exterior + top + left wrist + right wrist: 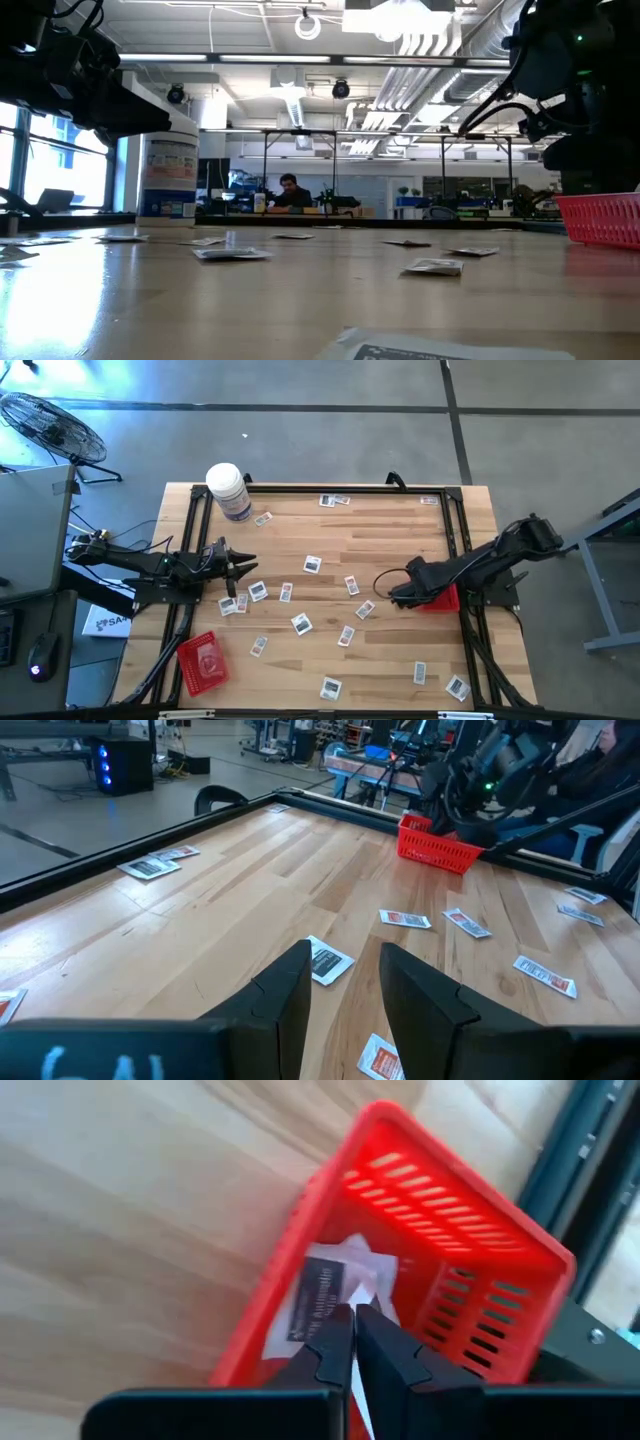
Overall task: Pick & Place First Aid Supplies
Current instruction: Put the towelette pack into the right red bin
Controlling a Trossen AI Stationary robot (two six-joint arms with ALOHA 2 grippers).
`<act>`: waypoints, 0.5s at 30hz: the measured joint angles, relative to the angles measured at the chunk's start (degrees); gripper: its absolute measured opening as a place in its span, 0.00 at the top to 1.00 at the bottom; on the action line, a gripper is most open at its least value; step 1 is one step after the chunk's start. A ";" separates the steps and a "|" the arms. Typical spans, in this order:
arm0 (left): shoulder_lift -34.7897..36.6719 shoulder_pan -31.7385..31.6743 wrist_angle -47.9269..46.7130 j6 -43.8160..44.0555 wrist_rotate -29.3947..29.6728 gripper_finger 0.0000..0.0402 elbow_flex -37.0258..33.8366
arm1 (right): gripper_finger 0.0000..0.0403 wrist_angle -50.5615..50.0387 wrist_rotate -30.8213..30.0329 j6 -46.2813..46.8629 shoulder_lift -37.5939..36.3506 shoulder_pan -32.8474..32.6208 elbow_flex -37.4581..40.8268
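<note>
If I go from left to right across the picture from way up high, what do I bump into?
Fan → left end effector → packet → right end effector → red tray.

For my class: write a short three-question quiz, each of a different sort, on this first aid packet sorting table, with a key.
1. True or false: the right gripper is above the red tray on its own side of the table.
2. Multiple choice: where does the large white jar stand? A) near the table's far left corner; B) in the middle of the table; C) inside a red tray.
3. Fill in: in the left wrist view, a packet lies on the wood just beyond the left gripper, whose fingers are ____.

Key: 1 true; 2 A; 3 open.
</note>
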State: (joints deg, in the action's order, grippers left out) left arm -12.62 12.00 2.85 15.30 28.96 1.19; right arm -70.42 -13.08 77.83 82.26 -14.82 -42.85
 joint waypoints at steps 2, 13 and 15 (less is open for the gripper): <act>0.00 0.01 0.02 -0.01 -0.01 0.70 0.02 | 0.95 -0.30 0.04 0.14 0.00 0.76 0.00; -0.01 -0.01 0.00 -0.01 -0.01 0.70 0.01 | 0.76 -12.78 1.59 -1.82 0.00 3.24 -7.96; -0.02 0.01 0.00 0.00 -0.01 0.70 0.02 | 0.74 -16.14 0.10 -1.84 -0.02 3.24 -12.23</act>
State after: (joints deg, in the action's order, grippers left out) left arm -12.64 12.01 2.85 15.29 28.95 1.21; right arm -86.56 -12.98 75.99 82.24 -11.57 -55.08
